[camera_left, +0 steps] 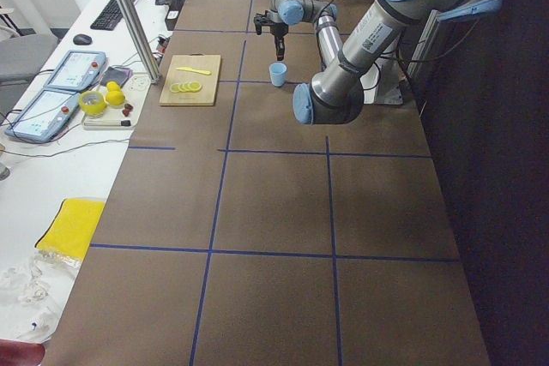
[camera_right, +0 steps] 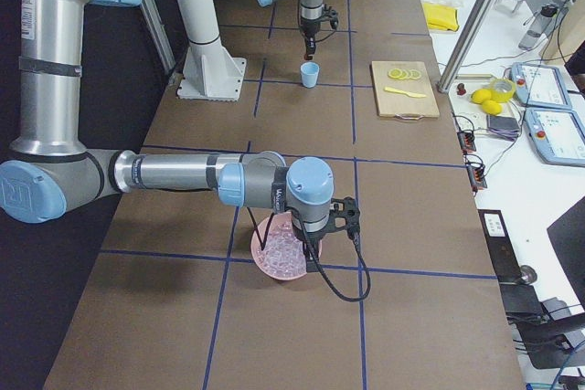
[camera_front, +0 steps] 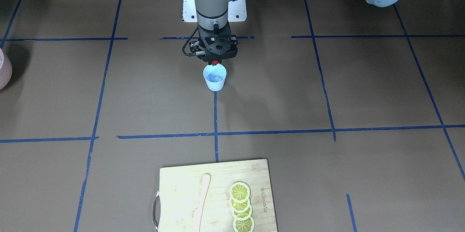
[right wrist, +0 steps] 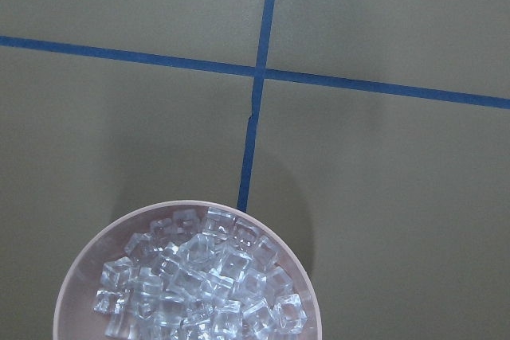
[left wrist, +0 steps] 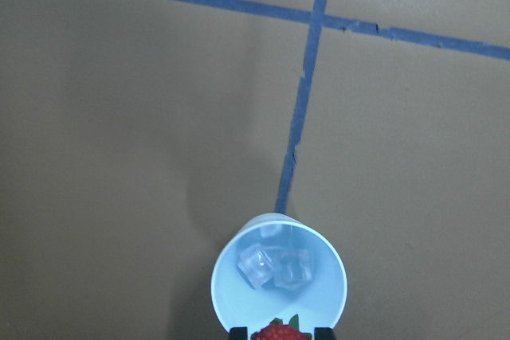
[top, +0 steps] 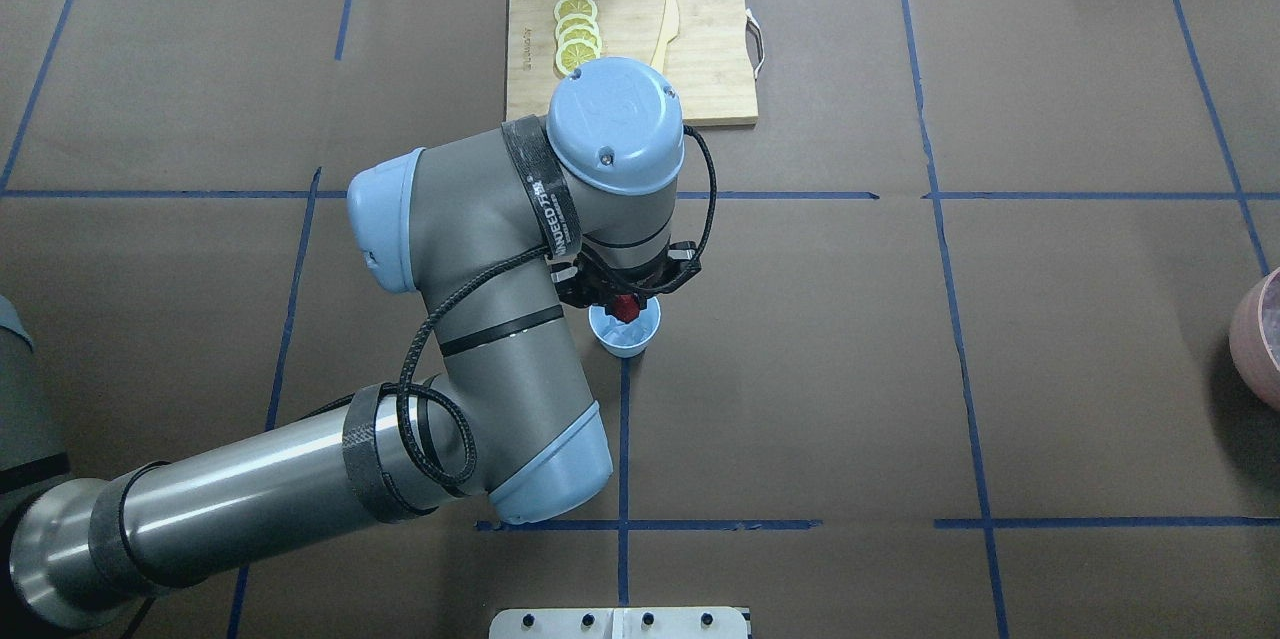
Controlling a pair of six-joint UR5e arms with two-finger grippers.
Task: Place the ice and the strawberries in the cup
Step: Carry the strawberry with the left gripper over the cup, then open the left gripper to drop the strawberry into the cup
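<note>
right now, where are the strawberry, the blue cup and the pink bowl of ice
strawberry (left wrist: 280, 332): left wrist view, its red body
blue cup (camera_front: 215, 85): front-facing view, outer wall below the rim
pink bowl (right wrist: 76, 296): right wrist view, bare inner wall on the left

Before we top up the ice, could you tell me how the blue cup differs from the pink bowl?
The cup is light blue, the bowl pink. The cup is narrow and far smaller than the wide bowl. The cup holds only a few ice cubes; the bowl is full of them. The left gripper holds a strawberry above the cup; the bowl shows ice only. Both stand upright on the brown table.
</note>
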